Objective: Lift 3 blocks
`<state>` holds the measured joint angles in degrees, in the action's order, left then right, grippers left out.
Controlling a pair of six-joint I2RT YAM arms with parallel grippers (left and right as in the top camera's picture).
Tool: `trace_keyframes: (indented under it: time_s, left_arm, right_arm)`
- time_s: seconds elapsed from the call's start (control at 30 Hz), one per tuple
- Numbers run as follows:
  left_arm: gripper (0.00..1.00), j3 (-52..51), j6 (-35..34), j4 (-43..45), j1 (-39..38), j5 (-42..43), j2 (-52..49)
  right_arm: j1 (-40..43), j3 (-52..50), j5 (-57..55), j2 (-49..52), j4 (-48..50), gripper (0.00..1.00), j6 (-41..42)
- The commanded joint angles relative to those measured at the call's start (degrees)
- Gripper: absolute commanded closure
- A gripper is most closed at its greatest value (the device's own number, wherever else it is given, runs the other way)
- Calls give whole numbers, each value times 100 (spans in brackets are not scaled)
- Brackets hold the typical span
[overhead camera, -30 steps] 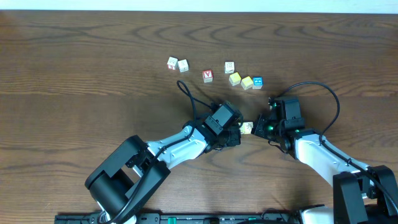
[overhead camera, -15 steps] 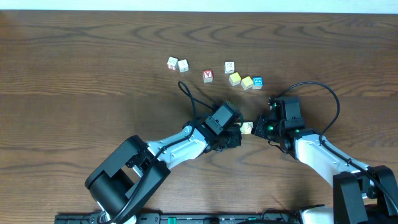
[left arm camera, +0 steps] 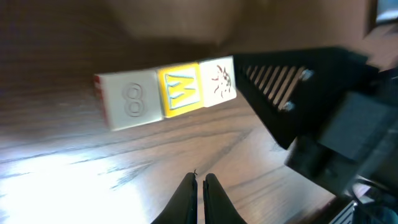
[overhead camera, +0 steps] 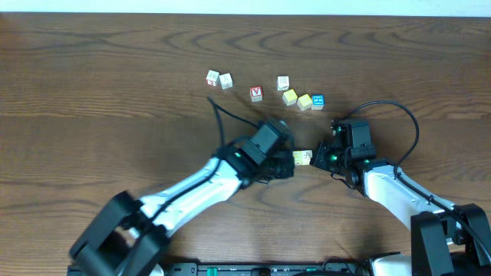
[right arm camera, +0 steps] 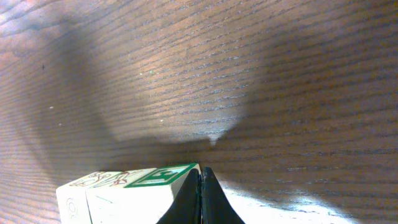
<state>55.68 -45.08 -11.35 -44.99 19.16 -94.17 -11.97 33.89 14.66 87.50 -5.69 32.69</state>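
Observation:
Three blocks lie end to end in a short row point(overhead camera: 302, 158) between my two grippers. In the left wrist view they are a white one with a grey mark point(left arm camera: 127, 102), a yellow one point(left arm camera: 180, 92) and a cream one with an orange mark point(left arm camera: 217, 81). My left gripper point(left arm camera: 200, 180) is shut and empty, a little short of the row. My right gripper point(right arm camera: 203, 171) is shut, its tips against the end block, whose side face is green-framed point(right arm camera: 163, 176). The row rests on the table.
Further back on the wooden table lie other cubes: two white ones point(overhead camera: 219, 79), a red-faced one point(overhead camera: 255, 93), a white one point(overhead camera: 283, 82), two yellow ones point(overhead camera: 297, 99) and a blue-faced one point(overhead camera: 317, 101). The right arm's cable point(overhead camera: 399, 111) loops behind its gripper.
My left arm has swung and drawn back to the left, so more of the row shows beside its gripper. The right arm and the row have stayed put.

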Motion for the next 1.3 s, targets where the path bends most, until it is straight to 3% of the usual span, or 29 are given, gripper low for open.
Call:
trace_keyframes:
  time_s: [0.0,0.3,0.57,0.8,1.27]
  left_arm:
    - [93,-33,179,-271,476,-39,350]
    - [93,-35,474,-984,1565,50,262]
    - [93,-35,452,-872,1375,343,-363]
    - [93,-35,457,-153,1325,1036,-1043]
    - [93,-35,586,133,1139,1235,-1235]
  right_arm:
    - [-46,-26,37,37,11,99,24]
    - [-46,-26,35,37,22,99,26]
    - [-46,-26,42,37,28,99,26]
    - [-46,-26,39,37,15,99,26]
    - [-46,-26,39,37,24,99,26]
